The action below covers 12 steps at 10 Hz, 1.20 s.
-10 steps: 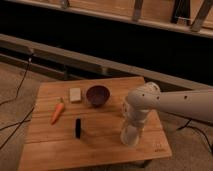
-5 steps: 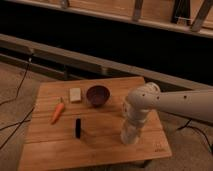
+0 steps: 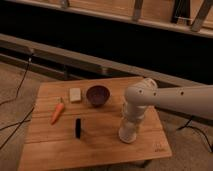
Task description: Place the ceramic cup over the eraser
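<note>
nothing has moved on the wooden table [image 3: 100,147] by a dark wall [image 3: 100,40]; gripper [image 3: 128,128] clamps cup [image 3: 127,136], right of eraser [image 3: 78,127].

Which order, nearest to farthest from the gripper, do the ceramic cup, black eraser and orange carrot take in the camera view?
1. The ceramic cup: on the right side of the table, with the gripper shut on it.
2. The black eraser: mid-table, to the left of the gripper.
3. The orange carrot: at the left side, beyond the eraser.
</note>
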Each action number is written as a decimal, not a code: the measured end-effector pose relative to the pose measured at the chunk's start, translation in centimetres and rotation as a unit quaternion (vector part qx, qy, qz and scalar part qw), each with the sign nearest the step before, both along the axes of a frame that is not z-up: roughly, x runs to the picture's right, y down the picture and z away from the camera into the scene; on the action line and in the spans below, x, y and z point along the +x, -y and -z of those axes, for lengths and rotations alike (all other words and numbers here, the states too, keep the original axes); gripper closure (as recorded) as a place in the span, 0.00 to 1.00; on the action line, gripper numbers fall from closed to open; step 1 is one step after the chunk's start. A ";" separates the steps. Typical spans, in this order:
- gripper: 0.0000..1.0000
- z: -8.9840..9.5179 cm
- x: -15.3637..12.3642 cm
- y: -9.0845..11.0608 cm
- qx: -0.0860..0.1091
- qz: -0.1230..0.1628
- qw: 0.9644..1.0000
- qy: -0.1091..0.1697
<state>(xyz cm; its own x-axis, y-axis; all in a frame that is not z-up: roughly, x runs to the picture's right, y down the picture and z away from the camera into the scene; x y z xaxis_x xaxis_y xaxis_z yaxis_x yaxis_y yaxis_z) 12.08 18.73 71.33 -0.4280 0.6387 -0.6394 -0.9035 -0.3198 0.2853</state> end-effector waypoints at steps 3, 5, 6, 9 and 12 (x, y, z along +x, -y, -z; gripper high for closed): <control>1.00 2.1 -2.4 2.4 -0.002 0.037 0.999 0.001; 1.00 3.4 -4.6 4.2 0.005 0.058 0.998 0.011; 1.00 3.9 -5.9 5.2 0.012 0.067 0.998 0.018; 1.00 5.3 -10.2 7.9 0.035 0.098 0.993 0.046; 1.00 6.6 -14.6 10.4 0.056 0.133 0.987 0.076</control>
